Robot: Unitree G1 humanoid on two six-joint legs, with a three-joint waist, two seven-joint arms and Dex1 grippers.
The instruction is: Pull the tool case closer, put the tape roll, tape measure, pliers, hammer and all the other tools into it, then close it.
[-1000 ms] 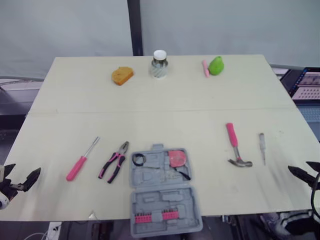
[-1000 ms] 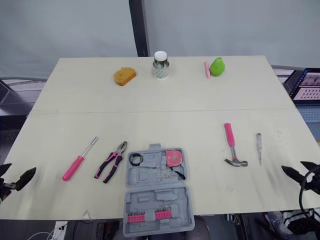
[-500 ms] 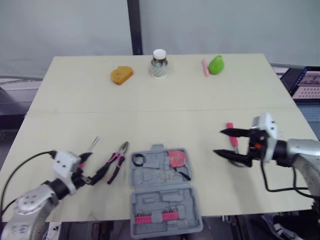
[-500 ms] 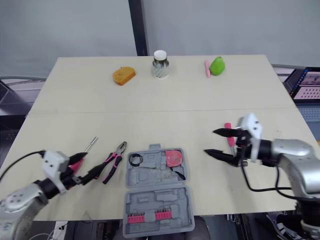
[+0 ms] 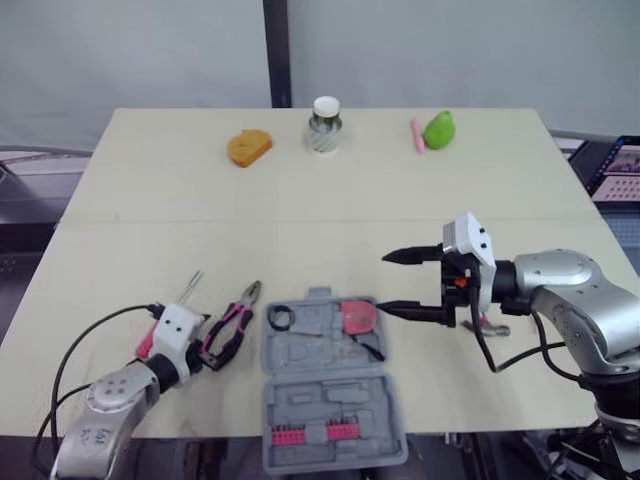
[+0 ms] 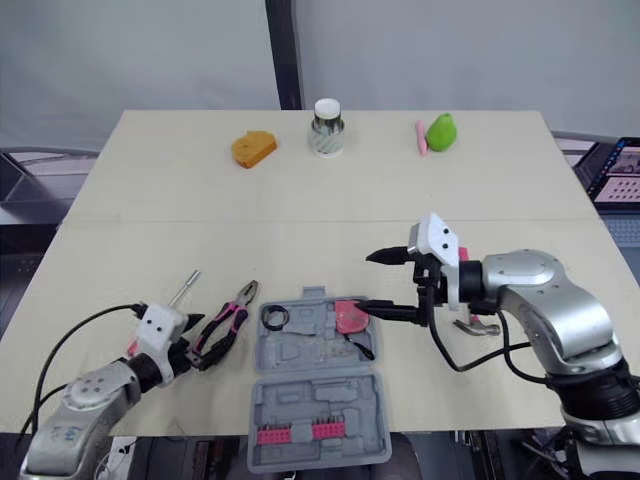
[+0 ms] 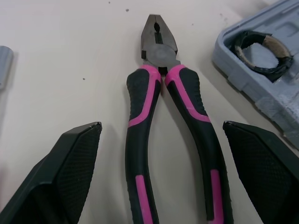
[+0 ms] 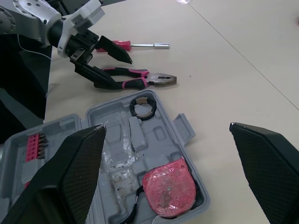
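The grey tool case (image 5: 300, 400) lies open at the table's near edge, with the black tape roll (image 5: 279, 318) and the pink tape measure (image 5: 357, 317) in its far half. The pink-and-black pliers (image 7: 159, 93) lie just left of the case. My left gripper (image 7: 161, 124) is open, one finger on each side of the pliers' handles. My right gripper (image 5: 382, 285) is open and hovers at the case's right edge, above the tape measure. The hammer (image 5: 487, 325) is mostly hidden behind my right wrist. A pink screwdriver (image 8: 140, 45) lies left of the pliers.
Along the far edge stand an orange block (image 5: 248, 146), a white-lidded jar (image 5: 325, 124), a pink stick (image 5: 417, 135) and a green object (image 5: 438, 129). A row of pink bits (image 5: 312, 432) sits in the case's near half. A laptop (image 5: 615, 165) sits off the table's right side.
Both arms have swung in from the table's sides. The left gripper reached the pliers' handles; the right gripper passed over the hammer to the case's right edge. Nothing was taken hold of.
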